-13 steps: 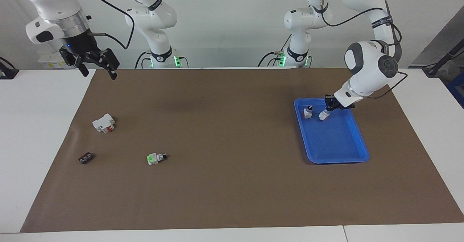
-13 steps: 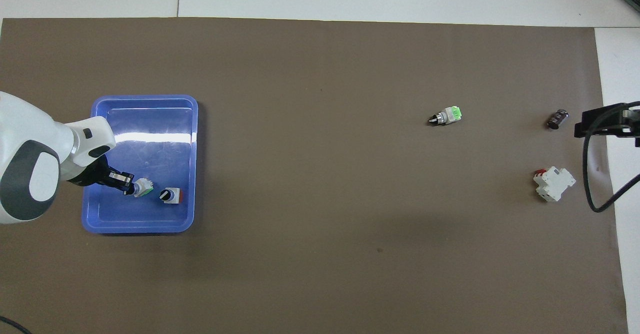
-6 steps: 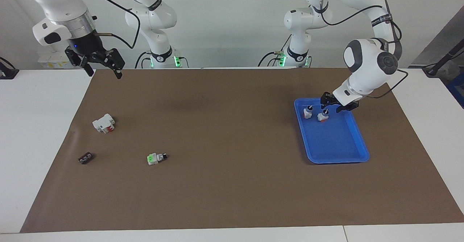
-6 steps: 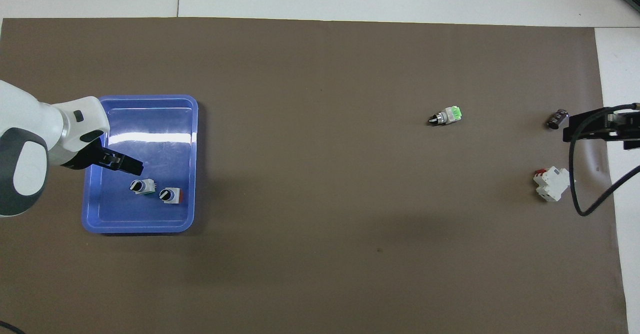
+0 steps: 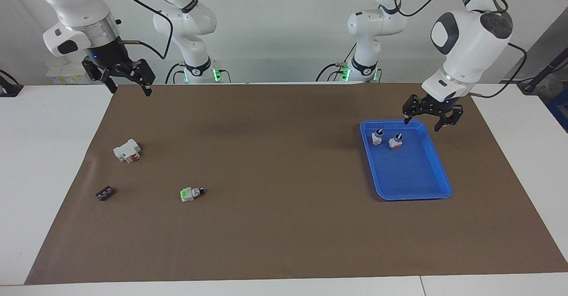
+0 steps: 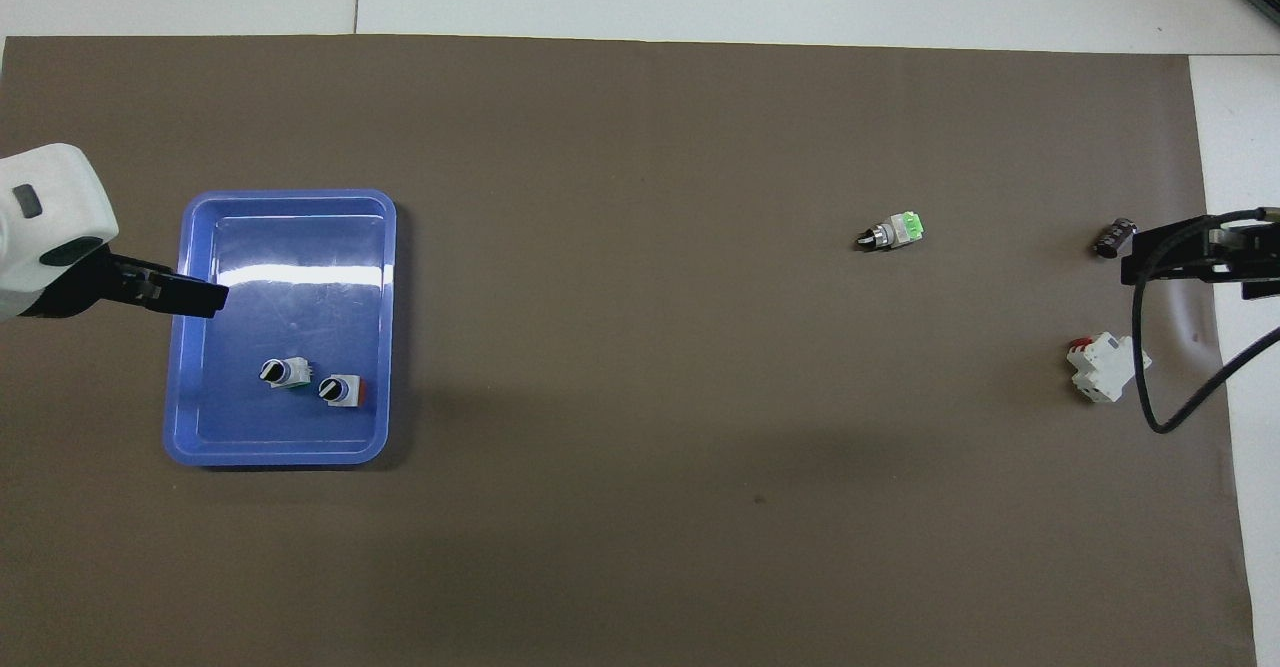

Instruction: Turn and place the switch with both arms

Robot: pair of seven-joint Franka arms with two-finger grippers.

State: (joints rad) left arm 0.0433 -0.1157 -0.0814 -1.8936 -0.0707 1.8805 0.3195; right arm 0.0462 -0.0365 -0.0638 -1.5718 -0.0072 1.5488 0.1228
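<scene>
Two switches stand upright in the blue tray, knobs up: one beside the other; the overhead view shows both. A third switch lies on its side on the brown mat, green end showing. My left gripper is open and empty, raised over the tray's left edge in the overhead view. My right gripper is open and empty, high over the mat's side edge at the right arm's end.
A white block with a red lever and a small dark part lie on the mat at the right arm's end. The tray sits at the left arm's end.
My left gripper opened, let go of the switch, which now stands in the tray, and rose away toward the tray's edge. My right gripper shifted slightly toward the table's middle.
</scene>
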